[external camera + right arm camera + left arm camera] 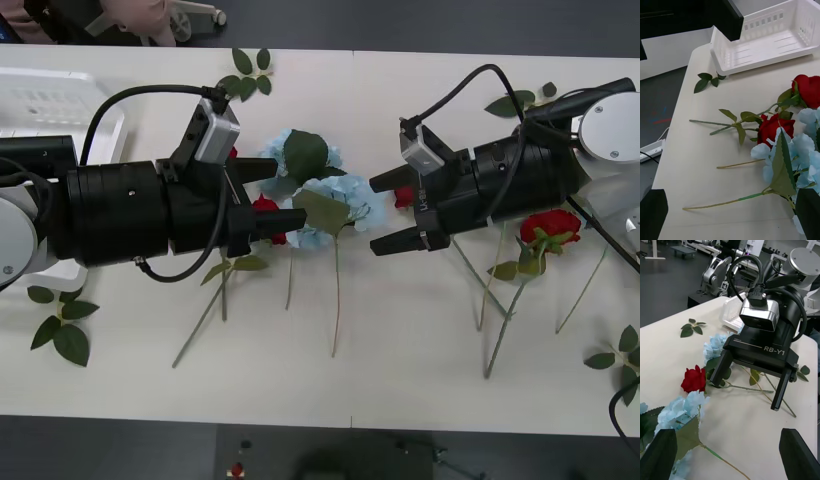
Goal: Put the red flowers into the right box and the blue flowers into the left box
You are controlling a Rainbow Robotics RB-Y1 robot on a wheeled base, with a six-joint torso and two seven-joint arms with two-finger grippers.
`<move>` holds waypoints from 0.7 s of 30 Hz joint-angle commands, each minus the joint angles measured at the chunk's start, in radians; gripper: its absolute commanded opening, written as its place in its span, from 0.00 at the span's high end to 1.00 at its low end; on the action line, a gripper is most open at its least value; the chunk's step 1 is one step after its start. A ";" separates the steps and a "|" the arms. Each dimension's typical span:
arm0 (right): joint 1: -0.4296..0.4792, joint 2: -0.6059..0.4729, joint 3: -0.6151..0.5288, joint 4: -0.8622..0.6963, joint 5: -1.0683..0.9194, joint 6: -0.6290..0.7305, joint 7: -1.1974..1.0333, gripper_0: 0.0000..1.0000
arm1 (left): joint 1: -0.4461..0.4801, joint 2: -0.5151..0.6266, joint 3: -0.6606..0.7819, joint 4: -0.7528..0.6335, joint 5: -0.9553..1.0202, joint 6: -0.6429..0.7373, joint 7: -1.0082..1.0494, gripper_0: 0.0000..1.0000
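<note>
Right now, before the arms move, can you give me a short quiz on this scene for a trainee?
1. True or false: the left gripper and the right gripper both stand open.
2. What lies between the two grippers? A: blue flowers. B: a cup. C: a lid.
3. Fill in: the basket stands on the robot's ___ side.

Key: 1 true. 2 A. 3 left.
</note>
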State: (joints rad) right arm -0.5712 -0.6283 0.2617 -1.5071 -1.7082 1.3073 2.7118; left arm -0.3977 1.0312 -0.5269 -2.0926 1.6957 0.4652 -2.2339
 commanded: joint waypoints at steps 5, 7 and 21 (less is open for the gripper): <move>-0.027 0.009 0.001 -0.018 -0.002 -0.008 -0.006 0.00 | -0.010 0.003 0.015 -0.020 0.002 -0.007 -0.013 0.19; -0.027 0.009 0.001 -0.018 -0.002 -0.008 -0.006 0.00 | -0.010 0.003 0.015 -0.020 0.002 -0.007 -0.013 0.18; -0.027 0.009 0.001 -0.018 -0.002 -0.008 -0.006 0.00 | -0.010 0.003 0.015 -0.020 0.002 -0.007 -0.013 0.00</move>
State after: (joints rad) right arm -0.5712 -0.6283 0.2617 -1.5071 -1.7082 1.3073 2.7117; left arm -0.3977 1.0312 -0.5269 -2.0926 1.6957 0.4652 -2.2339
